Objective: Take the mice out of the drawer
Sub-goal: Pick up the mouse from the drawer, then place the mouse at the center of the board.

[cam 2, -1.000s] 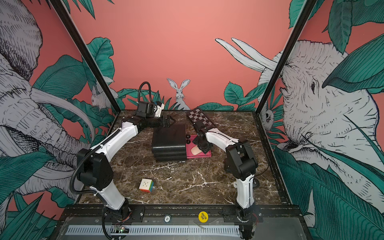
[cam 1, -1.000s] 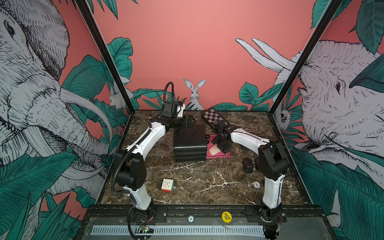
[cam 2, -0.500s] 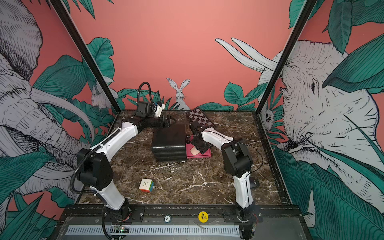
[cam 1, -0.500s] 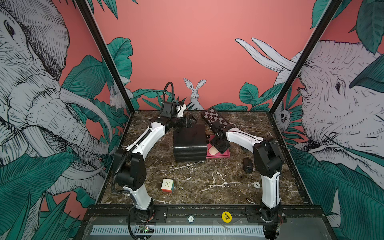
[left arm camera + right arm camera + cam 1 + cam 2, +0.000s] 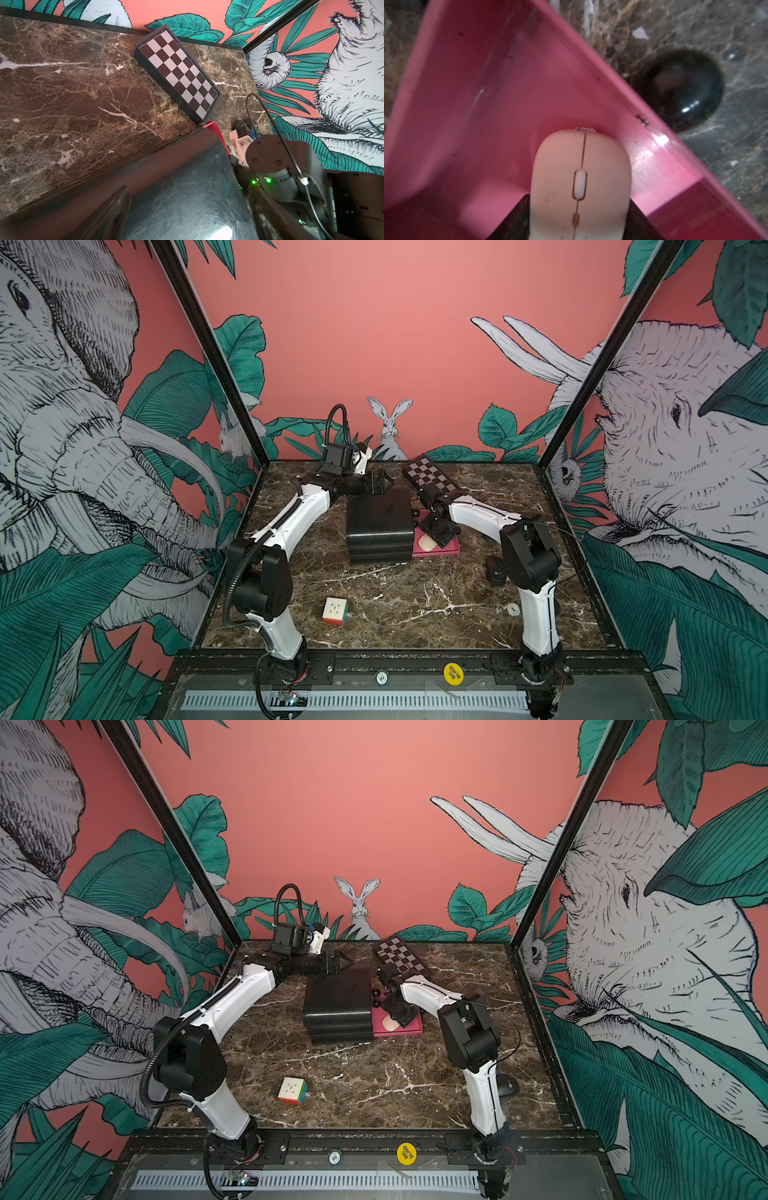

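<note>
The mouse [image 5: 581,176] lies in the drawer [image 5: 477,93] at the cabinet's [image 5: 379,522] 3 o'clock, long axis in line with the right end effector [image 5: 437,537], nose at a drawer wall. That end effector clasps its flanks, half closed; the left end effector [image 5: 384,484] stands spread.

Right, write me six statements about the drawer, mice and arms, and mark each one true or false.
1. The pale mouse lies in the pink drawer. True.
2. The puzzle cube sits inside the drawer. False: it stands on the table, toward the front.
3. The right gripper has a finger on each side of the pale mouse. True.
4. The chessboard lies on top of the black cabinet. False: it lies on the table behind the cabinet.
5. A black mouse lies on the table outside the drawer. True.
6. The left gripper reaches into the drawer. False: it is at the cabinet's rear top edge.
</note>
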Robot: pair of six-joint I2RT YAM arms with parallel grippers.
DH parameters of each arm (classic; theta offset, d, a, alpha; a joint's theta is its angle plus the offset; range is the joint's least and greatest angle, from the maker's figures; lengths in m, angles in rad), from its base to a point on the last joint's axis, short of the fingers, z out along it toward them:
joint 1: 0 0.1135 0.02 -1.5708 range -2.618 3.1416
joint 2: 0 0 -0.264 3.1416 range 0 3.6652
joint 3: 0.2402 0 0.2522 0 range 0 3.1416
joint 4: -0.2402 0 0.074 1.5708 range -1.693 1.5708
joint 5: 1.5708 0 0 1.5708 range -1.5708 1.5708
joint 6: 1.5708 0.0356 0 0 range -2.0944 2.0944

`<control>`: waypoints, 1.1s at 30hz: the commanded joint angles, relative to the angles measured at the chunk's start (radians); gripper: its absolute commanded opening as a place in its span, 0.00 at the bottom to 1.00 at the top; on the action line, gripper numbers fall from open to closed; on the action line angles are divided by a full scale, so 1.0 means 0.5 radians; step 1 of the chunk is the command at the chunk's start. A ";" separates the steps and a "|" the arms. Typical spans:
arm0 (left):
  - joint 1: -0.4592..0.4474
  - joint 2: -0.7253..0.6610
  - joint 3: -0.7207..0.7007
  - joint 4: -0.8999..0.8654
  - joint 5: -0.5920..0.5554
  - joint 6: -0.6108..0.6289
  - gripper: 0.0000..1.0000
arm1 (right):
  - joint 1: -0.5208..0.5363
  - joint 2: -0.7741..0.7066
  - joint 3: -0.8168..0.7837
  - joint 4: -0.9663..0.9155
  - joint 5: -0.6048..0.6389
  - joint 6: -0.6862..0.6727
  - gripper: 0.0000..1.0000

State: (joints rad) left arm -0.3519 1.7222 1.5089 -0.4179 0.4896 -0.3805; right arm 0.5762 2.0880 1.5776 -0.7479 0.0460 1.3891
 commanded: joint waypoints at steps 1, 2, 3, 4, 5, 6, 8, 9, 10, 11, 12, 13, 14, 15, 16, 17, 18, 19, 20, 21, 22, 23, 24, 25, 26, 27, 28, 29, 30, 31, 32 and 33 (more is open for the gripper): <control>0.002 0.016 -0.050 -0.299 -0.005 -0.007 0.92 | 0.013 0.047 0.006 -0.009 0.036 0.019 0.55; 0.002 0.014 -0.054 -0.301 -0.004 -0.009 0.92 | 0.013 0.030 0.005 0.007 0.046 0.020 0.53; 0.004 0.013 -0.057 -0.302 -0.001 -0.007 0.92 | 0.013 0.011 0.002 0.022 0.052 0.023 0.51; 0.002 0.011 -0.062 -0.300 -0.001 -0.007 0.92 | 0.013 -0.005 0.002 0.032 0.063 0.025 0.50; 0.002 0.009 -0.066 -0.299 -0.001 -0.006 0.92 | 0.013 -0.022 0.002 0.037 0.073 0.032 0.47; 0.002 0.007 -0.071 -0.299 -0.001 -0.008 0.92 | 0.013 -0.044 0.006 0.042 0.082 0.033 0.46; 0.005 0.002 -0.078 -0.296 0.002 -0.007 0.92 | 0.014 -0.089 0.012 0.033 0.099 0.038 0.45; 0.006 -0.002 -0.082 -0.295 0.002 -0.011 0.92 | 0.013 -0.116 0.011 0.029 0.110 0.038 0.44; 0.005 -0.005 -0.085 -0.293 0.002 -0.011 0.92 | 0.011 -0.141 0.010 0.024 0.124 0.038 0.44; 0.002 -0.008 -0.086 -0.291 0.002 -0.011 0.92 | 0.011 -0.181 0.002 0.018 0.140 0.038 0.44; 0.004 -0.012 -0.092 -0.290 0.002 -0.011 0.92 | 0.004 -0.218 -0.008 0.020 0.157 0.041 0.44; 0.005 -0.015 -0.097 -0.291 0.002 -0.011 0.92 | 0.000 -0.256 -0.022 0.018 0.169 0.044 0.44; 0.005 -0.022 -0.106 -0.288 0.004 -0.014 0.92 | -0.012 -0.300 -0.036 0.016 0.186 0.036 0.44; 0.005 -0.025 -0.109 -0.287 0.005 -0.016 0.92 | -0.022 -0.348 -0.054 0.007 0.200 0.032 0.44; 0.006 -0.024 -0.114 -0.284 0.008 -0.014 0.92 | -0.033 -0.389 -0.069 -0.002 0.215 0.026 0.44; 0.005 -0.027 -0.115 -0.284 0.011 -0.018 0.92 | -0.044 -0.445 -0.094 -0.010 0.236 0.020 0.44; 0.003 -0.029 -0.119 -0.284 0.012 -0.021 0.92 | -0.056 -0.501 -0.123 -0.024 0.258 0.014 0.44; 0.004 -0.029 -0.119 -0.287 0.014 -0.021 0.92 | -0.064 -0.552 -0.155 -0.031 0.279 0.011 0.44; 0.003 -0.030 -0.120 -0.287 0.014 -0.019 0.92 | -0.079 -0.615 -0.198 -0.043 0.294 0.013 0.44; 0.004 -0.031 -0.119 -0.285 0.011 -0.017 0.92 | -0.092 -0.679 -0.248 -0.052 0.306 0.018 0.44; 0.006 -0.031 -0.118 -0.289 0.012 -0.015 0.92 | -0.100 -0.734 -0.295 -0.063 0.317 0.027 0.44; 0.006 -0.033 -0.116 -0.290 0.010 -0.010 0.92 | -0.107 -0.801 -0.355 -0.079 0.330 0.041 0.44; 0.005 -0.027 -0.110 -0.292 0.011 -0.012 0.92 | -0.116 -0.868 -0.417 -0.100 0.347 0.058 0.44; 0.004 -0.029 -0.108 -0.293 0.009 -0.011 0.92 | -0.121 -0.933 -0.480 -0.122 0.361 0.077 0.44; 0.004 -0.024 -0.106 -0.290 0.010 -0.014 0.92 | -0.123 -1.013 -0.571 -0.146 0.381 0.104 0.44; 0.005 -0.022 -0.102 -0.287 0.011 -0.017 0.92 | -0.130 -1.102 -0.668 -0.171 0.398 0.147 0.45; 0.007 -0.018 -0.100 -0.284 0.012 -0.020 0.92 | -0.134 -1.171 -0.748 -0.186 0.409 0.185 0.45; 0.004 -0.013 -0.097 -0.281 0.012 -0.022 0.92 | -0.135 -1.254 -0.840 -0.194 0.423 0.231 0.45; 0.007 -0.009 -0.097 -0.278 0.012 -0.024 0.92 | -0.137 -1.339 -0.935 -0.197 0.439 0.276 0.45; 0.004 -0.006 -0.094 -0.276 0.013 -0.023 0.92 | -0.136 -1.406 -1.011 -0.206 0.451 0.321 0.45; 0.005 0.000 -0.092 -0.275 0.012 -0.024 0.92 | -0.135 -1.479 -1.095 -0.215 0.458 0.368 0.45; 0.005 0.007 -0.088 -0.274 0.016 -0.024 0.92 | -0.137 -1.543 -1.174 -0.227 0.465 0.416 0.45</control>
State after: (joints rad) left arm -0.3504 1.7134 1.4967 -0.4122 0.4900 -0.3740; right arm 0.5095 1.3876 1.0607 -0.8078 0.2291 1.5078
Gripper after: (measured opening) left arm 0.915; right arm 0.559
